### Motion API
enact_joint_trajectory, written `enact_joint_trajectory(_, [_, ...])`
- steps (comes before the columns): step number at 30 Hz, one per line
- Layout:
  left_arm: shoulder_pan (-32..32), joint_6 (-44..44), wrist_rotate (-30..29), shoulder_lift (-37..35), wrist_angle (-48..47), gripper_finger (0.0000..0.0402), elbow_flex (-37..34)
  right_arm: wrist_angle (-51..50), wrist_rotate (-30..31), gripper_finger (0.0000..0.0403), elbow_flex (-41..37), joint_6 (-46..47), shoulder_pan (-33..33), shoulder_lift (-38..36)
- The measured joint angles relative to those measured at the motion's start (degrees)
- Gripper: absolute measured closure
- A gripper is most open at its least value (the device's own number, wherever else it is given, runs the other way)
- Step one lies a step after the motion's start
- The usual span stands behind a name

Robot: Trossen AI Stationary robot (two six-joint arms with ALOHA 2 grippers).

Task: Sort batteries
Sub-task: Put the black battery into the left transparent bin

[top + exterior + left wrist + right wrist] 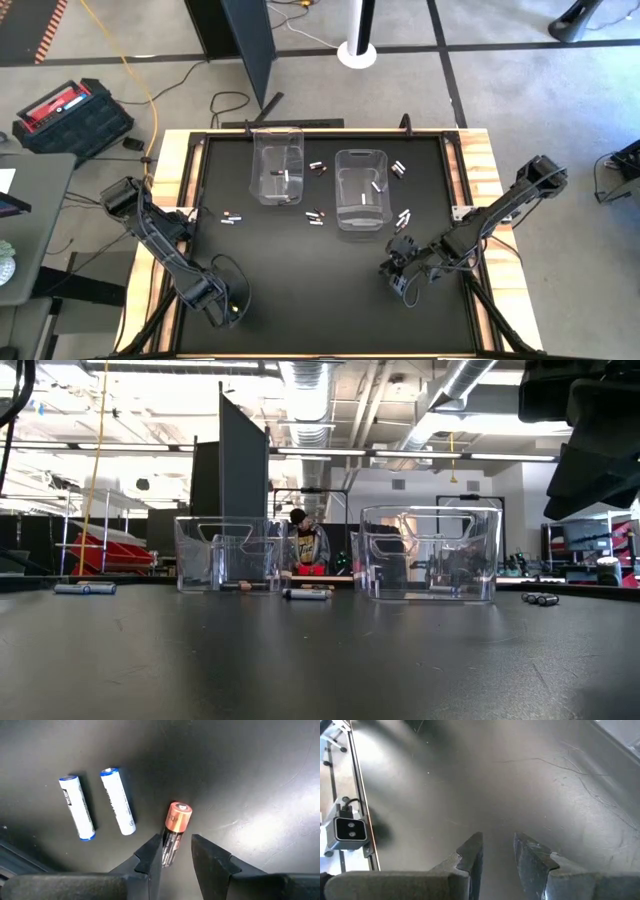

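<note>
Batteries, white pair, printing (unreadable), copper-topped cell

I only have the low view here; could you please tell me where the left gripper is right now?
Observer: The left gripper is low on the robot's side of the table, at the left, open around the dark end of a copper-topped battery.
Operator: Thanks. Is anything lying beside that battery?
Observer: Yes, two white batteries with blue ends lie next to it, not touching it.
Operator: And the right gripper?
Observer: The right gripper is open over the bare black mat, with nothing between its jaws.
</note>
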Motion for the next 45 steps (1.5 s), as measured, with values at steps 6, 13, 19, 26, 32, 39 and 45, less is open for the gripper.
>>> enact_joint_trajectory(6, [0.0, 0.0, -2.6, 0.0, 0.0, 0.0304, 0.0, 0.0, 0.0, 0.0276, 0.0, 0.0, 0.0, 0.0])
enact_joint_trajectory(13, [0.0, -0.1, -3.8, 0.0, 0.0, 0.0304, 0.0, 0.0, 0.0, 0.0276, 0.0, 0.0, 0.0, 0.0])
enact_joint_trajectory(19, [0.0, -0.7, -4.2, 0.0, 0.0, 0.0315, 0.0, 0.0, 0.0, 0.0276, 0.0, -0.4, 0.0, 0.0])
enact_joint_trajectory(26, [0.0, -2.2, -4.9, 0.0, 0.3, 0.0363, 0.0, -0.1, 0.0, 0.0276, 0.0, -1.4, 0.0, 0.0])
enact_joint_trajectory(32, [0.0, -2.8, -5.9, 0.0, 2.1, 0.0371, 0.0, -0.1, 0.0, 0.0276, 0.0, -1.6, 0.0, 0.0])
enact_joint_trajectory(39, [0.2, -6.6, -7.6, 0.0, 2.8, 0.037, 0.0, -0.1, 0.0, 0.0276, 0.0, -2.1, 0.0, 0.0])
enact_joint_trajectory(45, [1.7, -8.3, -9.9, 0.0, 5.2, 0.037, 0.0, -0.1, 0.0, 0.0276, 0.0, -2.2, 0.0, 0.0])
